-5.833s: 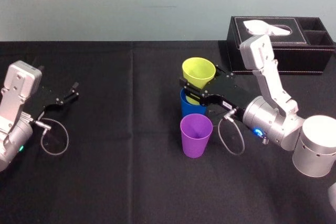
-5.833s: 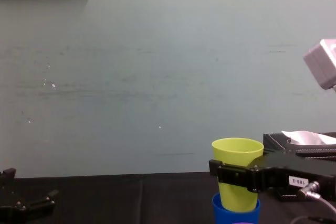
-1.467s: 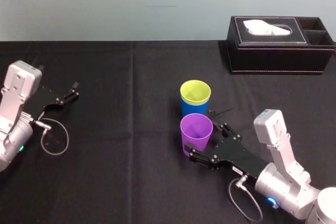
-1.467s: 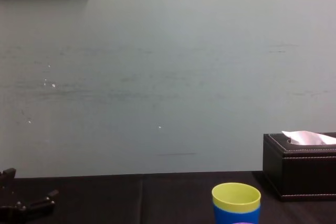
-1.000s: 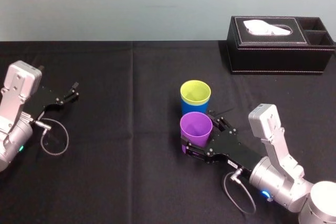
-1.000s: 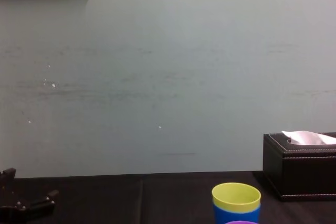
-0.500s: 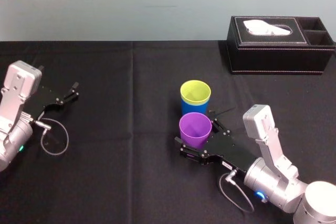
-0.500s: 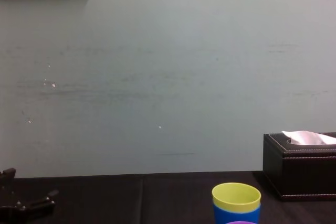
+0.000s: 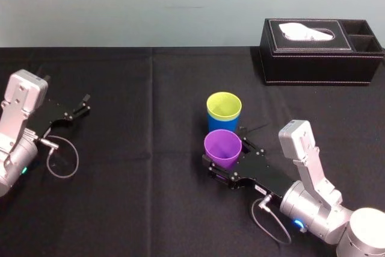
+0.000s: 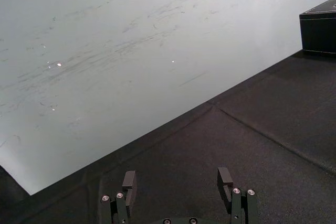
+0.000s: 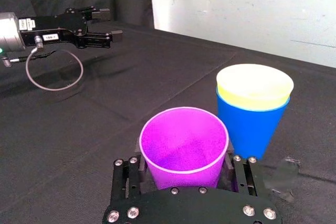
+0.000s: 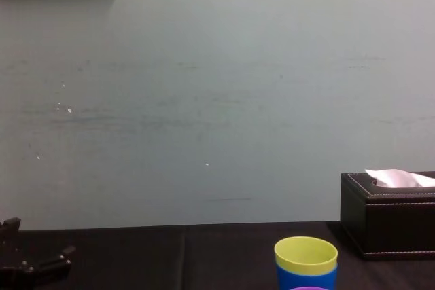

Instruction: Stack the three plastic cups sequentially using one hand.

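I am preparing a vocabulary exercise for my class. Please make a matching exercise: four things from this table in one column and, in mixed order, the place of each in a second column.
1. purple cup
2. yellow-green cup
3. blue cup
4. tissue box

A. at the far right of the table
B. between the fingers of the right gripper
C. nested inside another cup
D. holds another cup inside it

Pairs: 1-B, 2-C, 3-D, 4-A.
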